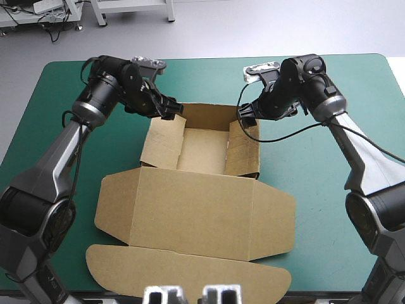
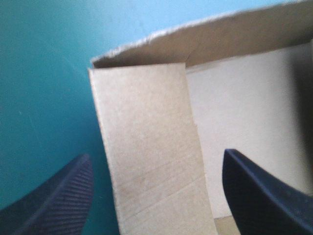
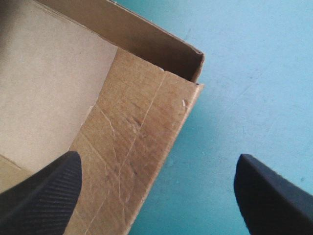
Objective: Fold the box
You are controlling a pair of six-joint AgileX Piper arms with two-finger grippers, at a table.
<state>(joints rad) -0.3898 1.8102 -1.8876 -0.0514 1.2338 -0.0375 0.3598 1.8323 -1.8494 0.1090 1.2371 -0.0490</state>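
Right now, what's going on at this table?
Two robot arms are folding a brown box on the teal-green table. Its far part stands as an open tray; the lid lies flat nearer the robot. The left gripper and right gripper, both open, each sit astride one far corner of the tray.

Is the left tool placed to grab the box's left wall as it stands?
Probably yes: the left tool is open and the left wall stands between its fingers, with nothing blocking.
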